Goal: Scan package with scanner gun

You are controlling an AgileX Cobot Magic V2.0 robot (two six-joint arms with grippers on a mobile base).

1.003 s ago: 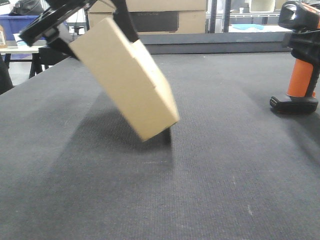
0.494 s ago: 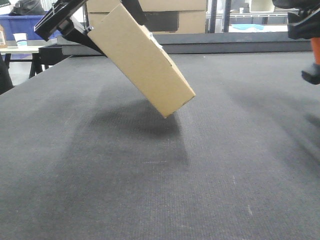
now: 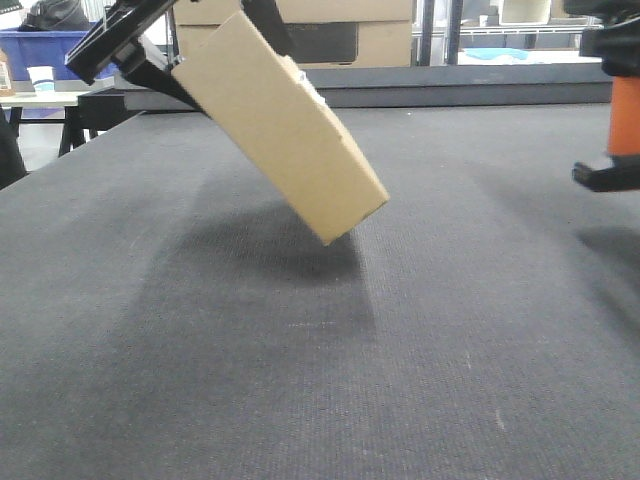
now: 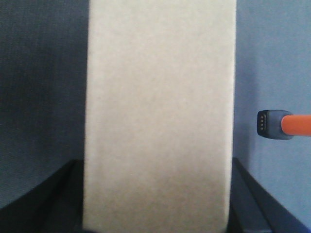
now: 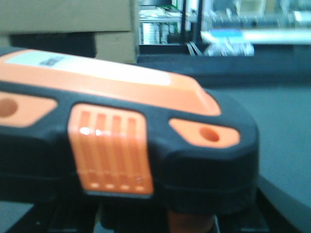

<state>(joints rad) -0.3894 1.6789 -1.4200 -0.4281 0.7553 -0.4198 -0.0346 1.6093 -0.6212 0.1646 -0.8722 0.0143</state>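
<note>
Front view, package: The package (image 3: 285,140) hangs tilted at 10 o'clock, clear of the surface (image 3: 400,350). Its low corner points to 5 o'clock. My left tool (image 3: 195,45) is closed on its upper end.
Front view, scanner gun: The scanner gun (image 3: 622,130) sits at the 3 o'clock edge, foot off the surface with its shadow below. I judge my right tool has it clamped, though the pads are hidden.
Left wrist view: A plain tan face fills the frame, with dark fingers (image 4: 48,194) on both sides. The gun's foot is at 3 o'clock, well apart, and no label shows.
Right wrist view: The gun's head fills the frame, and I see no package ahead.
Step in hand: Bringing the gun's window and the barcode face to face.
Doing it well: I would first find the label side. The white sliver on the box's upper face may be it. Then I'd swing the head toward 9 o'clock and stop short of touching.
</note>
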